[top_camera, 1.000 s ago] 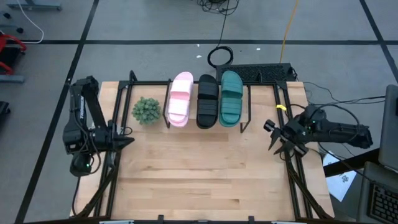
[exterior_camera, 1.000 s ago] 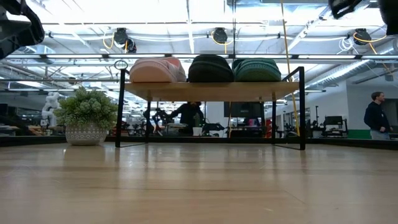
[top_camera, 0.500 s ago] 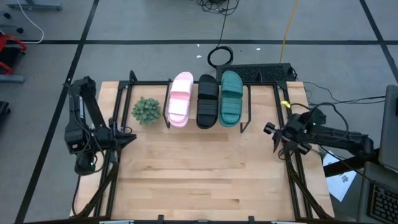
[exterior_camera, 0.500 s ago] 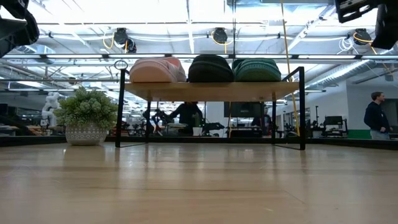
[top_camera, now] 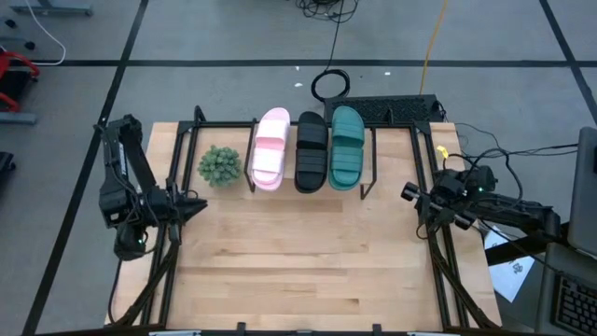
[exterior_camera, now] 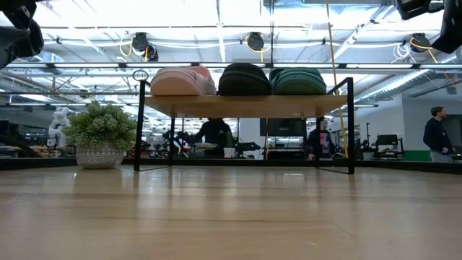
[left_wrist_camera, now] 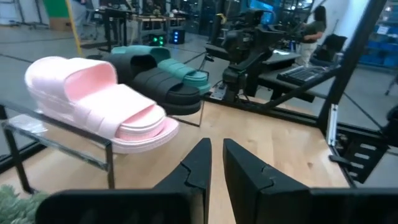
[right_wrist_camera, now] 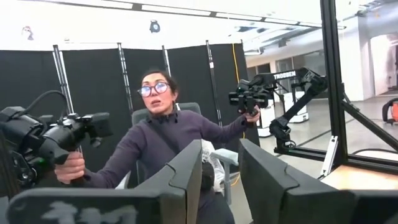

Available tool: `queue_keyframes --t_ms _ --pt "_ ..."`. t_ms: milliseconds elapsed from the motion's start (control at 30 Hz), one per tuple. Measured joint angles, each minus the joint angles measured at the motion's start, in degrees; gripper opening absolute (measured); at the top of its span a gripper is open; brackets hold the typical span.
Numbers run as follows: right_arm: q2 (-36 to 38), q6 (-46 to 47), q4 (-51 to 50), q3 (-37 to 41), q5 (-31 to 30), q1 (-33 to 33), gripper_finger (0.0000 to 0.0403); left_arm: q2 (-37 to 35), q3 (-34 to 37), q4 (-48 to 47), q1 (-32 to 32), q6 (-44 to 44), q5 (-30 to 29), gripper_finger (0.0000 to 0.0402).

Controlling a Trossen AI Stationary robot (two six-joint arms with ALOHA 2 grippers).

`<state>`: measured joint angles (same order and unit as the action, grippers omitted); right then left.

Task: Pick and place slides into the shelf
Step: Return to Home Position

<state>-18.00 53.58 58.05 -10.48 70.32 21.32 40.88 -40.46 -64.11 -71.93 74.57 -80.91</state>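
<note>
**A:** Where are the slides?

**B:** All three are on top of the shelf (exterior_camera: 245, 106), at the back middle of the table (top_camera: 298, 252). They lie side by side, close together: the pink slide (top_camera: 270, 149) on the left, the black slide (top_camera: 311, 151) in the middle and the teal slide (top_camera: 347, 147) on the right.

**A:** Which way do they lie?

**B:** They are parallel, with each long axis running from the table's front toward its back. The pink one has its strap toward the back and its open footbed toward the bare wood. I cannot tell toe from heel as surely on the other two.

**A:** And the grippers?

**B:** Neither is close to the slides. The left gripper (top_camera: 196, 207) sits at the table's left edge, nearer the front than the shelf, with its tips pointing inward. Its fingers (left_wrist_camera: 200, 163) are nearly pressed together with only a thin slit between them, and they hold nothing. The right gripper (top_camera: 410, 194) is at the right edge, well apart from the teal slide. Its fingers (right_wrist_camera: 186, 171) stand a little spread and are empty.

**A:** Anything else nearby?

**B:** A small potted plant (top_camera: 219, 165) stands just left of the shelf. In the right wrist view, a seated person (right_wrist_camera: 168, 134) shows beyond the table.
</note>
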Motion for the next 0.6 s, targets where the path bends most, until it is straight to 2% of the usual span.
queue_keyframes --t_ms 100,233,400,600 --pt "0.00 -0.32 -0.02 0.00 -0.04 0.00 0.0098 -0.87 0.00 3.98 -0.66 -5.14 0.39 0.0042" --pt "0.00 -0.52 -0.42 0.00 0.15 0.00 0.0098 -1.15 0.12 4.88 -1.10 -6.12 0.82 0.0042" --pt "0.00 0.86 0.83 0.00 0.80 0.00 0.0098 -1.45 4.28 4.27 -1.42 -2.51 0.18 0.0042" --pt "0.00 4.53 7.00 0.00 1.84 -0.02 0.0098 -5.51 10.07 4.14 -4.01 2.53 -1.64 0.0042"
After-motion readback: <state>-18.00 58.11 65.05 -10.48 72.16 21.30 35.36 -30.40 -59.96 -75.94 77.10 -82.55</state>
